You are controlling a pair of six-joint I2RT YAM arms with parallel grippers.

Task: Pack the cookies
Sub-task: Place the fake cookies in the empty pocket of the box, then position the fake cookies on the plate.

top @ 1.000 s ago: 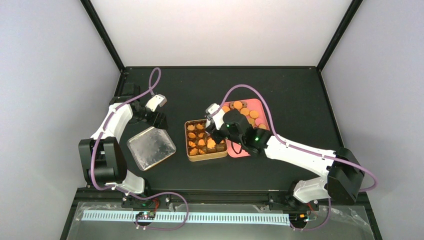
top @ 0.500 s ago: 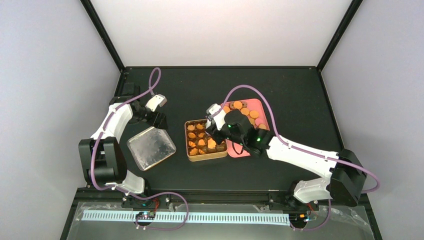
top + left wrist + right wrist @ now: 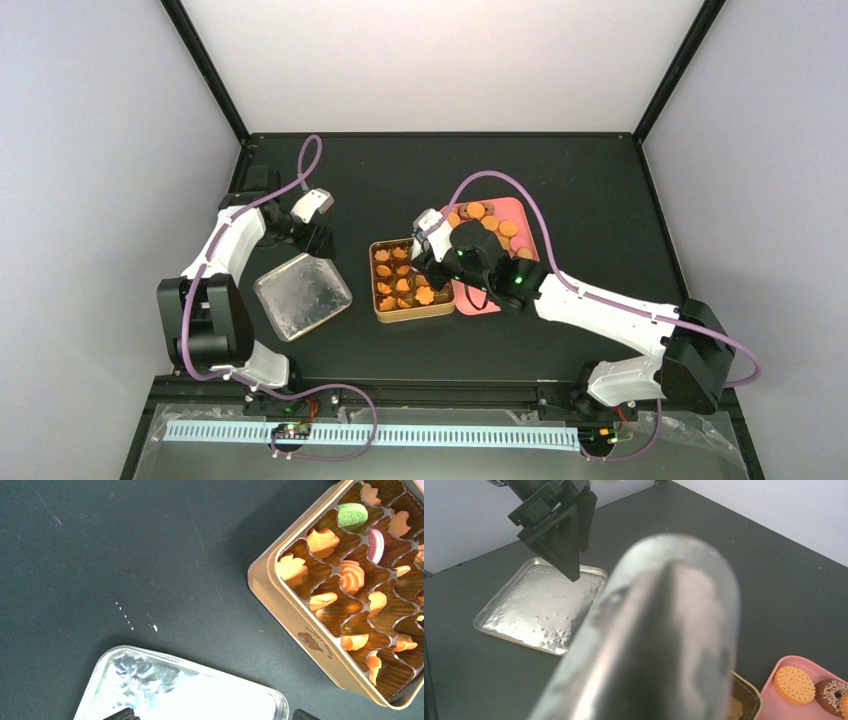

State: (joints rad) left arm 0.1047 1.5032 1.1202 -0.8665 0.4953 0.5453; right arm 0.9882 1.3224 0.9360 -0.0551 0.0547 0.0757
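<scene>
Top external view: fixed high behind, looking down over the whole black worktop (image 3: 600, 180). Left wrist view: close, straight down on a golden compartmented metal tin (image 3: 262, 582) and silver hammered metal tray (image 3: 190, 690). Right wrist view: low, oblique, half-blocked by grey metal tongs (image 3: 659, 630); all share the tray.

Small orange-golden cookies (image 3: 351, 576) are sitting one to a compartment in the brown tin (image 3: 265, 577), many tilting. A green one (image 3: 352, 514) is lying flat near a pink one (image 3: 376, 545) standing on edge. More round cookies (image 3: 490, 222) are lying flat on the pink tray (image 3: 478, 304) beside the tin, a dark brown one (image 3: 831, 695) among them.
</scene>
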